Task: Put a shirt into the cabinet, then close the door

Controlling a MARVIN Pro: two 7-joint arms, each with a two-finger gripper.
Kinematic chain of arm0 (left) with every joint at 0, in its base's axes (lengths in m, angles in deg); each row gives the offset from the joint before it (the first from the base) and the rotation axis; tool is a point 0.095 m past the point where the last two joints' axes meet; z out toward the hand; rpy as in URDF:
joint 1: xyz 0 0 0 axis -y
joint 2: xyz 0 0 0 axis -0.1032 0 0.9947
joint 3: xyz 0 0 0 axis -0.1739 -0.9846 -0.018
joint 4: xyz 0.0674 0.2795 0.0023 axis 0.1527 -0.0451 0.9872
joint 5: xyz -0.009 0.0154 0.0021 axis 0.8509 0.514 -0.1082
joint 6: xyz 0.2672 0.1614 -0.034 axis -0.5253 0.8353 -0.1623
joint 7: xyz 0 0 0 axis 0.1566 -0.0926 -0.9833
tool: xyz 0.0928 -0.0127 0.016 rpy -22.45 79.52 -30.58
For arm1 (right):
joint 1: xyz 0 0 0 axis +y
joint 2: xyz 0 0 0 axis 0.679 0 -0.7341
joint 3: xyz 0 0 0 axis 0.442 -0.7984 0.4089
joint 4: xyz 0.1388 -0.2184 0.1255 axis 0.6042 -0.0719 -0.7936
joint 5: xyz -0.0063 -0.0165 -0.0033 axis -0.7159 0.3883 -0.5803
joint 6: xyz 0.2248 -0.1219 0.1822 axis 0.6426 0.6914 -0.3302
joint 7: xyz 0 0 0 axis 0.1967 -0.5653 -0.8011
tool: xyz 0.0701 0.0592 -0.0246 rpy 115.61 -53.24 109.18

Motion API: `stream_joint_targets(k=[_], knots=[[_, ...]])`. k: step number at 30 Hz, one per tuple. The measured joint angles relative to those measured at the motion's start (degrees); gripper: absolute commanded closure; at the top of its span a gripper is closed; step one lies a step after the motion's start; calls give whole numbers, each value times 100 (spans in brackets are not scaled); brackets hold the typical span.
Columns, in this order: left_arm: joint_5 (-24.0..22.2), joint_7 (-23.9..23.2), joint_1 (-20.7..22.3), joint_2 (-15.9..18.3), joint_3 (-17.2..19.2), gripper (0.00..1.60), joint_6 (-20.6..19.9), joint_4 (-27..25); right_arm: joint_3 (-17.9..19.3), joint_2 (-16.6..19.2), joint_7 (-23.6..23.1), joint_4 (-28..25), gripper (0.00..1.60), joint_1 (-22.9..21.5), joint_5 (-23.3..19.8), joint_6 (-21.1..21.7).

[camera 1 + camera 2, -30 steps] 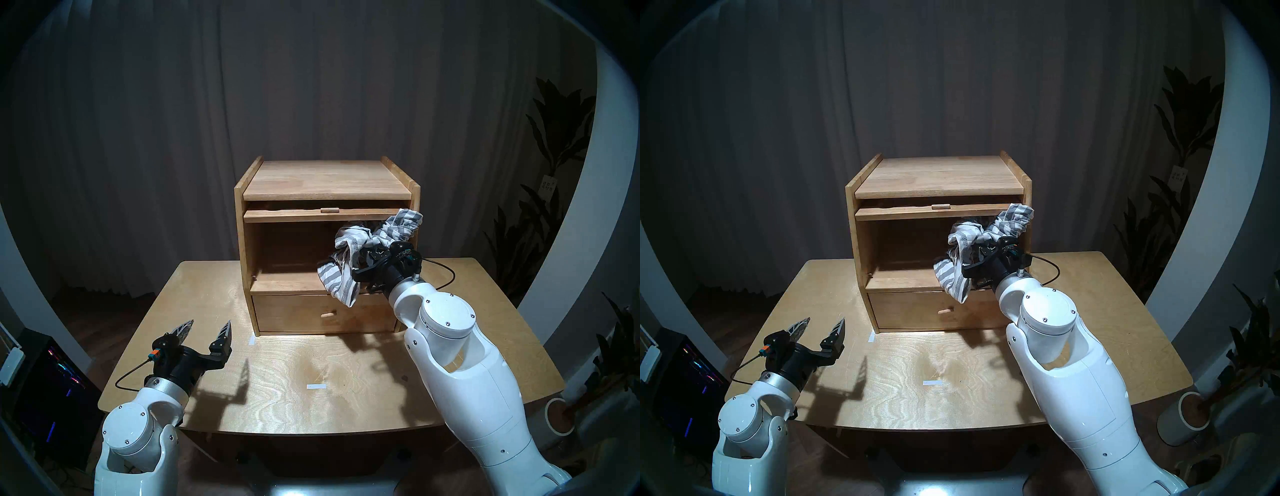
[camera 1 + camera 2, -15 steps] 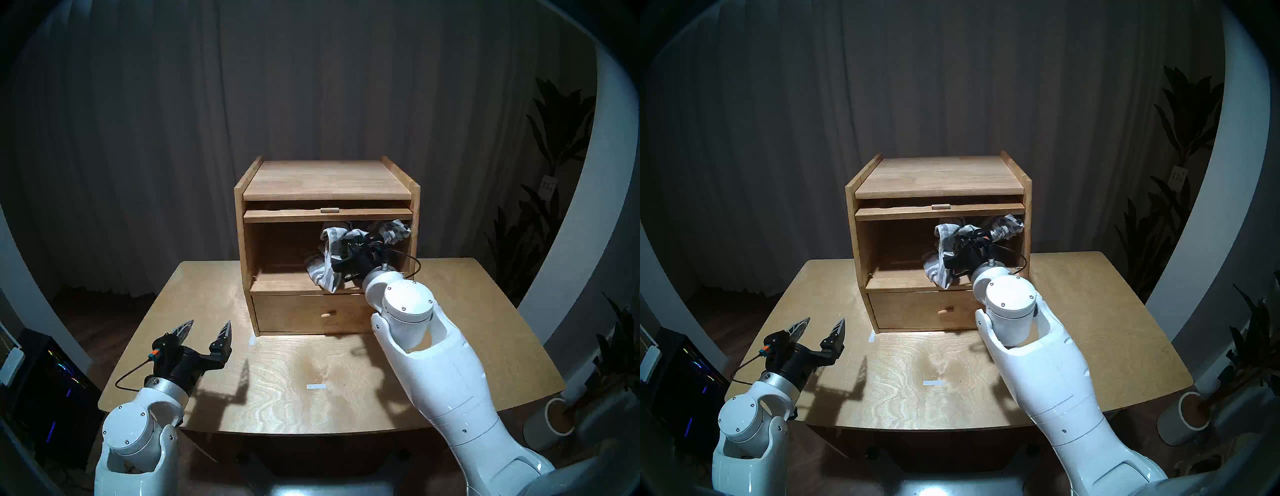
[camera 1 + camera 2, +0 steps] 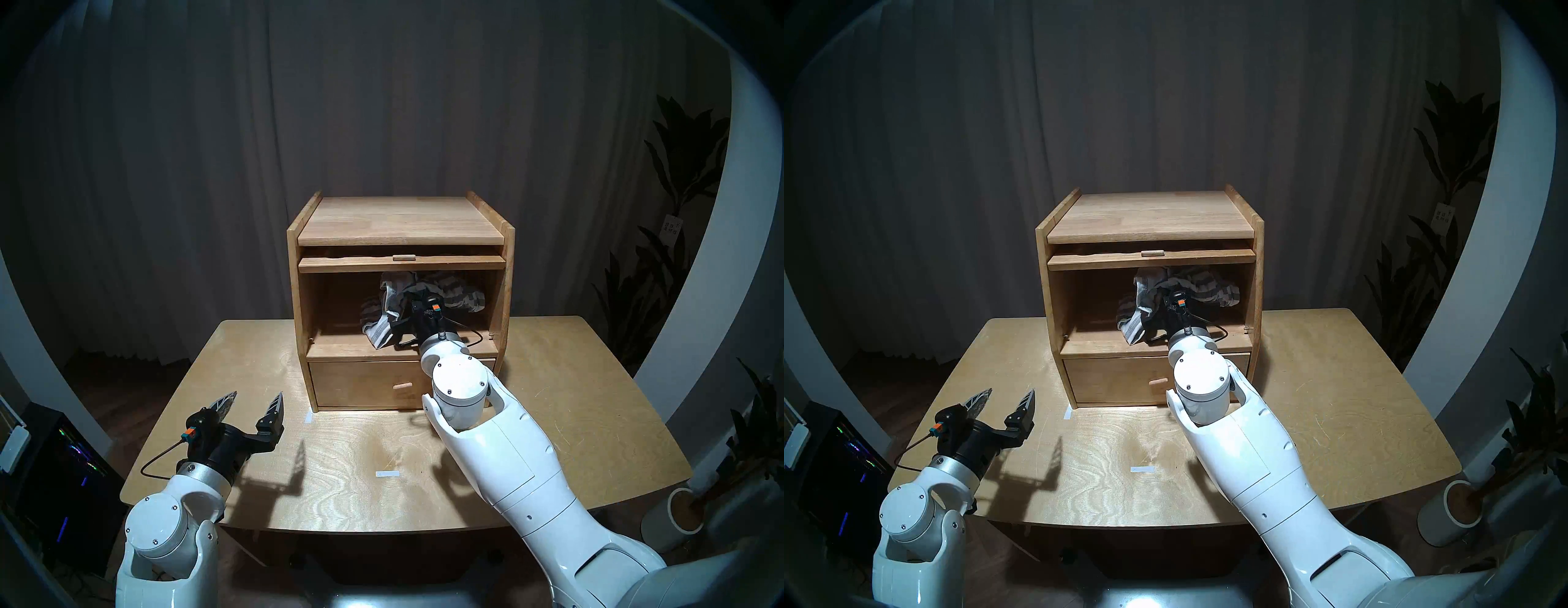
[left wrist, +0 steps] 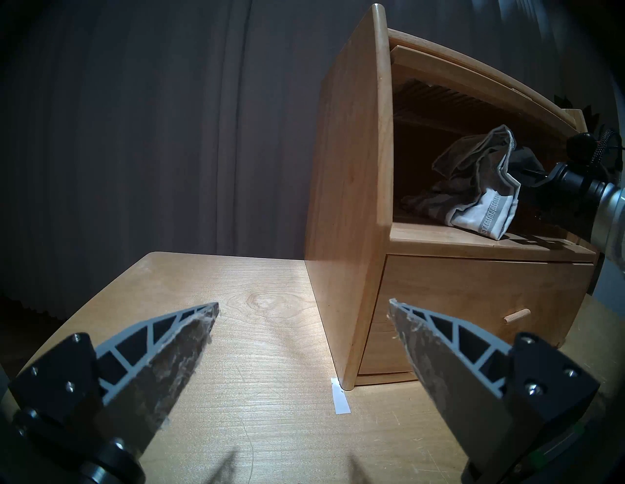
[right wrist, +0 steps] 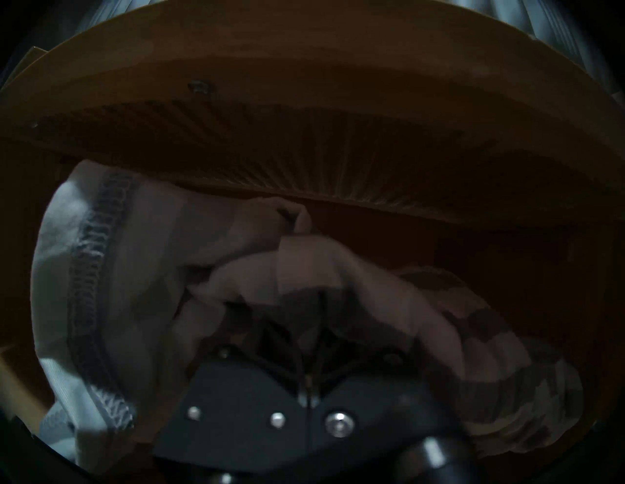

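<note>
Two steps make up the job; the first looks nearly done. At left, the left gripper (image 3: pixel 253 403) hangs over the table (image 3: pixel 572 403), fingers wide apart, holding nothing. In the middle, the cabinet (image 3: pixel 401 220) stands with its door (image 3: pixel 401 264) raised under the top. Further right, the right gripper (image 5: pixel 316 324), reaching inside, is clamped on the shirt (image 3: pixel 456 293), whose low fold lies on the compartment floor. Left to do: let go, withdraw, close the door.

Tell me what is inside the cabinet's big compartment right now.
Inside the cabinet the bunched striped shirt hangs from the right gripper, shut on it, one end on the compartment floor. The cloth covers the fingertips and the back wall behind it.
</note>
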Motion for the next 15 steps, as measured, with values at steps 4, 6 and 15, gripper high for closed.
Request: stream_joint_targets(k=[4, 6, 15], knots=[[6, 2, 0, -10, 2, 0, -4, -8, 142, -34, -17, 121, 160, -108, -122, -331], [9, 3, -1, -14, 2, 0, -7, -11, 239, -59, -85, 278, 160, -170, -280, -506], [26, 8, -2, -34, 6, 0, -27, -31, 486, -167, -505, 1246, 160, -419, -820, -1259]])
